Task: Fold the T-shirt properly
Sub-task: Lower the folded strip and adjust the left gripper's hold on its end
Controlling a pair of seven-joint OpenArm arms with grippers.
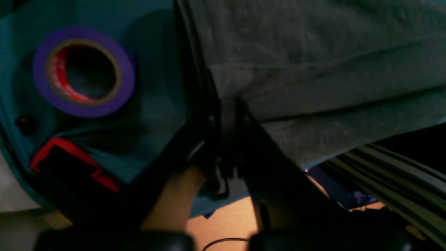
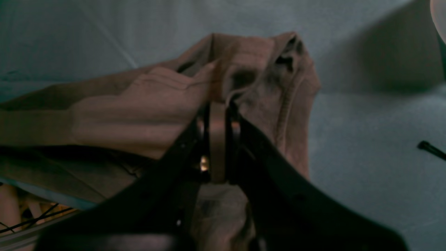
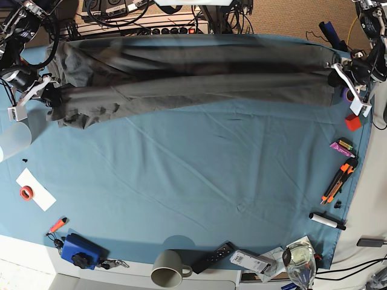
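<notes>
The T-shirt [image 3: 187, 78] lies stretched in a long band across the far part of the blue table cloth [image 3: 193, 181], from the left edge to the right. At its left end, the right gripper [image 2: 217, 104] has its jaws pinched tight on a bunched fold of fabric. At the right end, the left gripper [image 1: 228, 104] is closed on the shirt's edge, beside a purple tape roll [image 1: 83, 71].

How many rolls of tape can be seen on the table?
2. A purple tape roll lies at the table's edge beside the left gripper; a small red tape roll sits on white paper at the opposite side. Others may be hidden.
</notes>
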